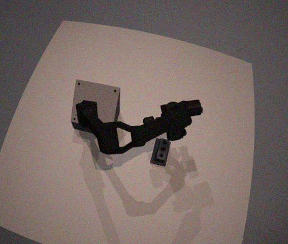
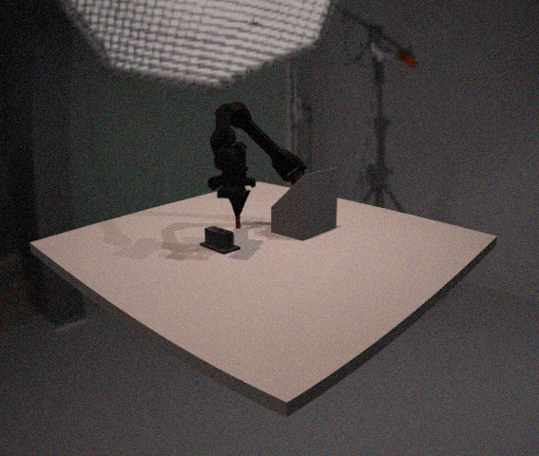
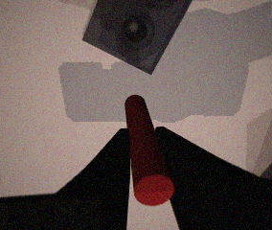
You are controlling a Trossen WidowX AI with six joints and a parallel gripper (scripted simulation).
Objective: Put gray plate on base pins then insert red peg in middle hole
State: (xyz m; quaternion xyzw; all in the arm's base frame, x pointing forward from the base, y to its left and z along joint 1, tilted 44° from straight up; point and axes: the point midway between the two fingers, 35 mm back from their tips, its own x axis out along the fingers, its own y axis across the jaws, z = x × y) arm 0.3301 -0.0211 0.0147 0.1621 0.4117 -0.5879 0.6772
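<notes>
Step 2, peg part: red peg (image 2: 238, 222) (image 3: 147, 153) up, not in yet.
Hand (image 2: 238, 214) (image 3: 141, 135) pinches peg nr. block (image 1: 162, 149) (image 2: 219, 237) (image 3: 162, 29), in from table (image 1: 125, 52) (image 2: 308, 318) edges; next, prob. line up w/ mid. hole.

Three views: one high overhead, one from beyond a table corner, one close at the gripper (image 2: 238, 214) (image 3: 141, 135).
The top view faces down at the table (image 1: 138, 65) (image 2: 284, 304) (image 3: 31, 158), with the pedestal (image 1: 101, 98) (image 2: 308, 211) at 10 o'clock and the dark base (image 1: 154, 157) (image 2: 219, 237) (image 3: 112, 38) at 5; the exterior view stands farther back than the wrist view, looking slightly down across the tabletop, nearest corner at 6 o'clock, lamp (image 2: 201, 39) at 11; the wrist view looks down past the peg (image 2: 238, 221) (image 3: 146, 144) at 6 o'clock, the base at 12. Exterior and wrist share peg and base; top and exterior share pedestal and base.
</notes>
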